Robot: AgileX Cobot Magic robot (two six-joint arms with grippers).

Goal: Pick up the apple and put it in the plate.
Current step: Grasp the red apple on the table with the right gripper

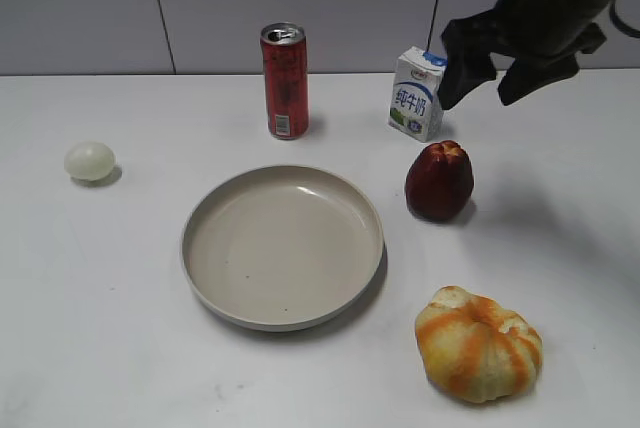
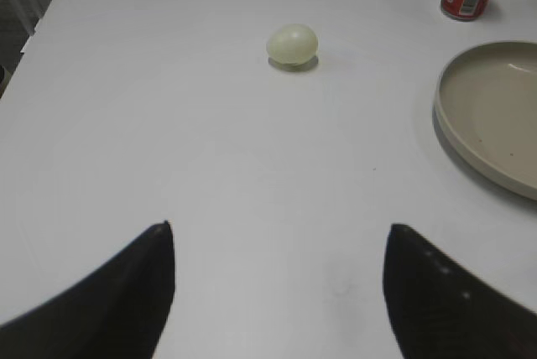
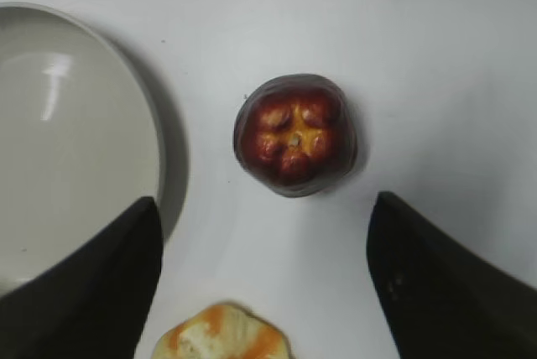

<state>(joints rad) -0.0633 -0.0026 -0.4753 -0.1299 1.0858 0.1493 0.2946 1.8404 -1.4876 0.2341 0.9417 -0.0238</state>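
The dark red apple (image 1: 439, 181) stands upright on the white table, just right of the beige plate (image 1: 210, 283). My right gripper (image 1: 487, 83) hangs open and empty in the air above and behind the apple. In the right wrist view the apple (image 3: 294, 134) shows its yellowish dimpled top, centred ahead of the open jaws (image 3: 264, 208), with the plate's rim (image 3: 155, 137) at left. My left gripper (image 2: 279, 233) is open and empty over bare table; the plate's edge (image 2: 445, 120) is at its right. The left gripper does not show in the exterior view.
A red drink can (image 1: 284, 80) and a small milk carton (image 1: 416, 93) stand behind the plate. A pale egg-like ball (image 1: 89, 161) lies far left. An orange-and-yellow pumpkin-like thing (image 1: 480, 343) sits front right, close below the apple.
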